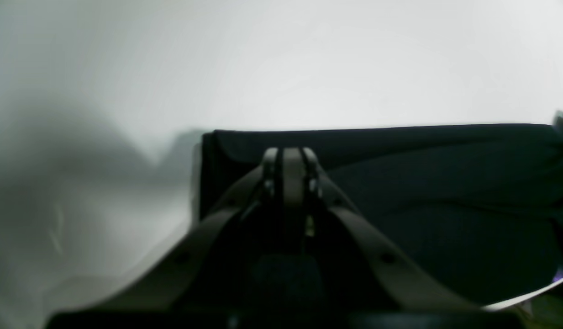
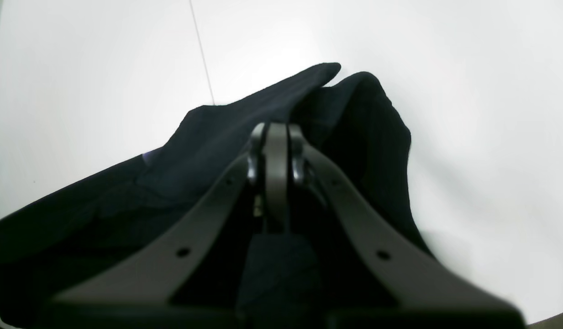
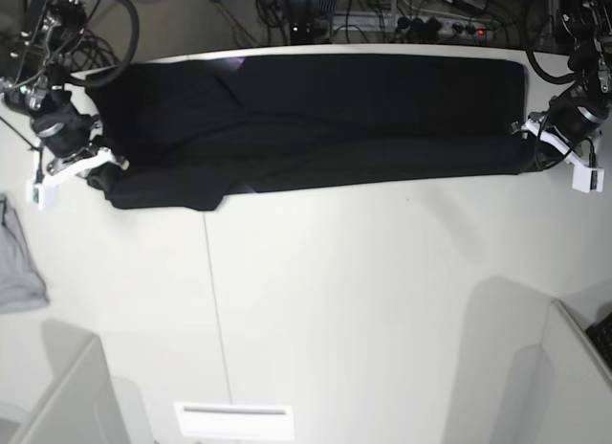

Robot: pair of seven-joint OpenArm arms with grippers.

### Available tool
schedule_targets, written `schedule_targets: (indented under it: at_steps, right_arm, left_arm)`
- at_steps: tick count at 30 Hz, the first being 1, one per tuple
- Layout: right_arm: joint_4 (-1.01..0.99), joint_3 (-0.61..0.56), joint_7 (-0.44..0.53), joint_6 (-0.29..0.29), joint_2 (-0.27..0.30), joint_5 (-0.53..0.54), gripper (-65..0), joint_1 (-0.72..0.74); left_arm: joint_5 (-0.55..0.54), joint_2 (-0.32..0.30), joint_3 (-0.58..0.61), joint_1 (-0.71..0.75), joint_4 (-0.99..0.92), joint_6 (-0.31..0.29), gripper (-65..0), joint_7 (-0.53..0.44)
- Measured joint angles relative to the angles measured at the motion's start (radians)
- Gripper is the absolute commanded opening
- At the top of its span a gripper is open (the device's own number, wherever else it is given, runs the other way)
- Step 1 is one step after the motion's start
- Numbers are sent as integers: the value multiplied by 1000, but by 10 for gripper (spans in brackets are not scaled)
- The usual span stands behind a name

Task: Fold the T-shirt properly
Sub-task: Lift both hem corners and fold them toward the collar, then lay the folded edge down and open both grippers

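Both tools pinch the T-shirt [image 3: 316, 119]: left tool [image 1: 289, 157]; right tool [image 2: 276, 132].

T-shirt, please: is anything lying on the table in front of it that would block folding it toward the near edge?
Nothing visible does. The T-shirt lies spread along the far edge of the table, each end pinched by the left gripper and right gripper. A grey garment lies off to the side, clear of it.

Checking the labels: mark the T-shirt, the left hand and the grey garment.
T-shirt [image 3: 316, 119]: base view, middle of the black cloth.
left hand [image 1: 288, 157]: left wrist view, at its closed fingertips.
grey garment [image 3: 17, 262]: base view, centre of its visible part.
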Motion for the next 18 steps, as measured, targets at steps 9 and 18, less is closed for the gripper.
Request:
schedule_targets:
  at_steps: [9,18]
  right_arm:
    - [1,49,-12,0,-6,151,-650,-64]
    - [2,152,-74,-1,0,303,-650,-105]
  left_arm:
    - [2,-2,0,22,0,1,-650,0]
    - [3,-2,0,42,1,2,-650,0]
